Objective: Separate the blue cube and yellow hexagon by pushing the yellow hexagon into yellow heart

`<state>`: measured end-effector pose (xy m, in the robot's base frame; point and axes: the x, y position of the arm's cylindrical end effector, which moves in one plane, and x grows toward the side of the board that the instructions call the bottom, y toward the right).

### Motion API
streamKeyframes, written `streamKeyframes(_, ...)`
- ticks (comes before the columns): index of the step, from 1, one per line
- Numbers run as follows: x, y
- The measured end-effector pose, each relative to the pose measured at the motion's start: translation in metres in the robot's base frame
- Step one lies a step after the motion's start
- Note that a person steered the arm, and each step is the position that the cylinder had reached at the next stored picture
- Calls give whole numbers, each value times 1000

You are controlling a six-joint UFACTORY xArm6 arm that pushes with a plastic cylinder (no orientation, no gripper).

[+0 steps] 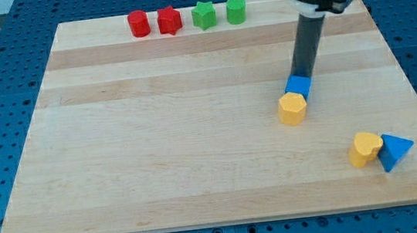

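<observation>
Clawless, our rod's tip [300, 76] rests just above the blue cube [298, 86], which touches the yellow hexagon [292, 108] below it, so the push toward the yellow heart [366, 149], lower right, remains undone.

Two red blocks [138, 23] [170, 20], two green blocks [203, 14] [236, 9]. Blue cube [298, 86], yellow hexagon [292, 108]. Yellow heart [366, 149], blue triangle [394, 150]. Pale striped wood board [156, 137]. Dark rod [308, 44].
</observation>
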<state>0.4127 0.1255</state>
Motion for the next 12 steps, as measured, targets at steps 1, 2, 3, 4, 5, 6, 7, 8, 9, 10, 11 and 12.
streamKeyframes(1, 0, -30)
streamKeyframes(2, 3, -55)
streamKeyframes(3, 36, -55)
streamKeyframes(4, 75, -55)
streamKeyframes(5, 90, -60)
streamKeyframes(6, 70, -68)
streamKeyframes(7, 50, -39)
streamKeyframes(8, 50, -16)
streamKeyframes(9, 72, -17)
streamKeyframes(10, 78, -27)
streamKeyframes(11, 86, -43)
streamKeyframes(12, 108, -42)
